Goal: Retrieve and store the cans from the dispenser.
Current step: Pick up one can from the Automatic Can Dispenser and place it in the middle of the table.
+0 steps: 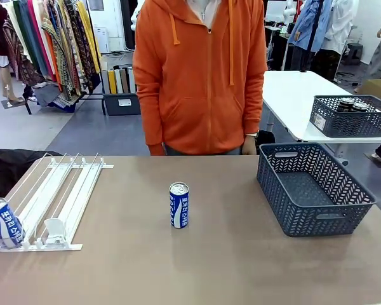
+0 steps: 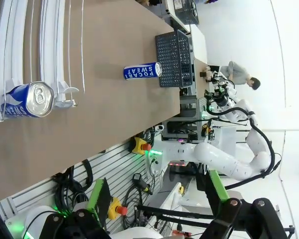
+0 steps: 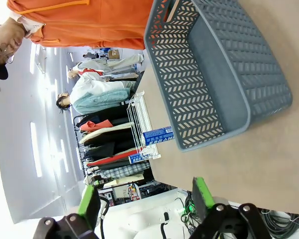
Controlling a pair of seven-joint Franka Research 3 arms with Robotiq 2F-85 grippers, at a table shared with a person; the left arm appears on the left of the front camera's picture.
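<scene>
A blue can with white lettering (image 1: 178, 204) stands upright on the middle of the brown table. Another blue can (image 1: 4, 222) lies at the near end of the white dispenser (image 1: 58, 194) at the left. In the left wrist view my left gripper (image 2: 157, 179) is open and bare, off the table's near edge, with the dispenser's can (image 2: 27, 99) ahead and the standing can (image 2: 142, 70) farther on. My right gripper (image 3: 144, 185) is open too, back from the table's edge beside the grey basket (image 3: 219, 64). Beyond the basket are the standing can (image 3: 158, 135) and the dispenser (image 3: 138, 119).
A dark grey mesh basket (image 1: 314, 189) with nothing in it sits on the right of the table. A person in an orange hoodie (image 1: 200, 76) stands at the far edge. A second basket (image 1: 350, 115) holding cans rests on a white table behind.
</scene>
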